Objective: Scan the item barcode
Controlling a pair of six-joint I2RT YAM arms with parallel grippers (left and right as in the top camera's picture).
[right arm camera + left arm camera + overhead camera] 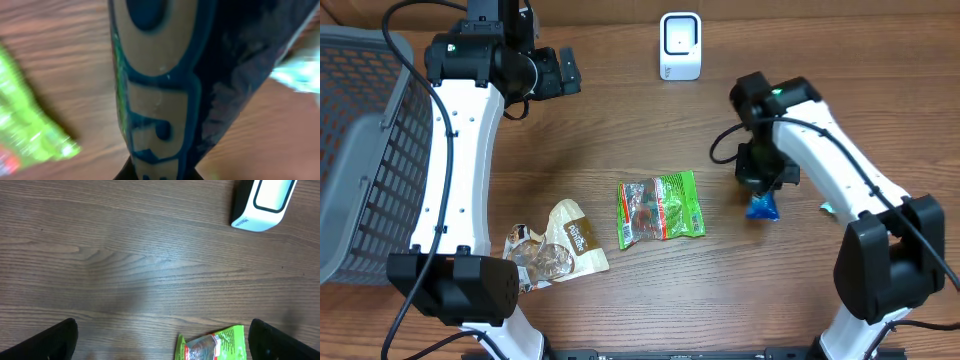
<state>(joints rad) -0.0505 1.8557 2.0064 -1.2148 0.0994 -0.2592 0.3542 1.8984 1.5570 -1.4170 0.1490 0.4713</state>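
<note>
Pinching blue packet [762, 208] with closed right gripper [761, 190] near green packet [660, 208], well apart from scanner [680, 45]; holding left gripper [563, 72] spread wide and empty above table [620, 130].

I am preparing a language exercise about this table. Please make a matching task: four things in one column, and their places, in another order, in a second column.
1. scanner
2. green packet
3. blue packet
4. grey basket

A. at the left edge of the overhead view
B. held in the right gripper
C. near the top edge of the overhead view
D. lying flat in the middle of the table

Pairs: 1-C, 2-D, 3-B, 4-A
</note>
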